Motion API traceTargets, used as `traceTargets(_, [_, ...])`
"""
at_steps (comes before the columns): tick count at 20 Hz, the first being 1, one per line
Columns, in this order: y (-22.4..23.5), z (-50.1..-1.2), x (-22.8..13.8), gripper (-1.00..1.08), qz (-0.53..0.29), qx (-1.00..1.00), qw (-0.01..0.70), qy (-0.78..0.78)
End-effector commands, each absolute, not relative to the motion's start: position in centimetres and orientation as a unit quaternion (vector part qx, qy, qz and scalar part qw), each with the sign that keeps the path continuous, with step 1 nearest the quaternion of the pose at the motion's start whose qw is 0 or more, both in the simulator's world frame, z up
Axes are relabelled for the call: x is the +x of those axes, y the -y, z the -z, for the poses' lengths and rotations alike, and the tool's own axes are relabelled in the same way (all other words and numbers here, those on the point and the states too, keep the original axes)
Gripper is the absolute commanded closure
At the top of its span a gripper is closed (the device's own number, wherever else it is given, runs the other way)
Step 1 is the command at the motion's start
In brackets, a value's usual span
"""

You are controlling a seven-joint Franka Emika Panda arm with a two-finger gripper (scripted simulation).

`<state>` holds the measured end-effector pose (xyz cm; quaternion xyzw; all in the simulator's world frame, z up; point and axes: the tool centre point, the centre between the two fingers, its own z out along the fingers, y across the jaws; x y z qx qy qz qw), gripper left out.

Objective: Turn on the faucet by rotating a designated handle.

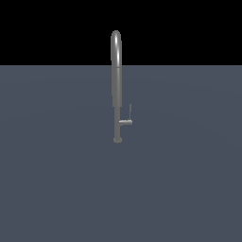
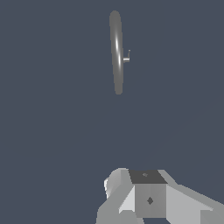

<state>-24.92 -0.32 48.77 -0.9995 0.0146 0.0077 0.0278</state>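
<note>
- The broad slate-grey counter [image 1: 56,189] carries only one fixture, so nothing stands between me and the work.
- The tall slim grey metal faucet [image 1: 116,85], a gooseneck pipe on a small round base, stands upright near the counter's middle in the exterior view, well apart from me.
- In the wrist view only a blocky white and grey part of my arm [image 2: 148,197] shows; my fingers are hidden, so I cannot tell whether they are apart or together.
- The small grey L-shaped handle [image 1: 126,120] juts from the pipe's lower part toward the exterior view's right, its thin rod pointing up.
- I judge the approach should come in on that side, clear of the pipe, and press the rod sideways to rotate it.
</note>
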Motion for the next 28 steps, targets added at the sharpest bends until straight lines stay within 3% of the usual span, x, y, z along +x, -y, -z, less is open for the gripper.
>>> traceTargets(1, [0.3,-48.8,-24.9,1.08,-0.008,-0.999,0.028,-0.015])
traceTargets(14, [0.2,-48.2,-22.6,1.08,-0.036,-0.997,0.054,-0.042])
traceTargets(28, [0.6,-45.7,-15.6,1.08,-0.127,-0.974,0.137,-0.13])
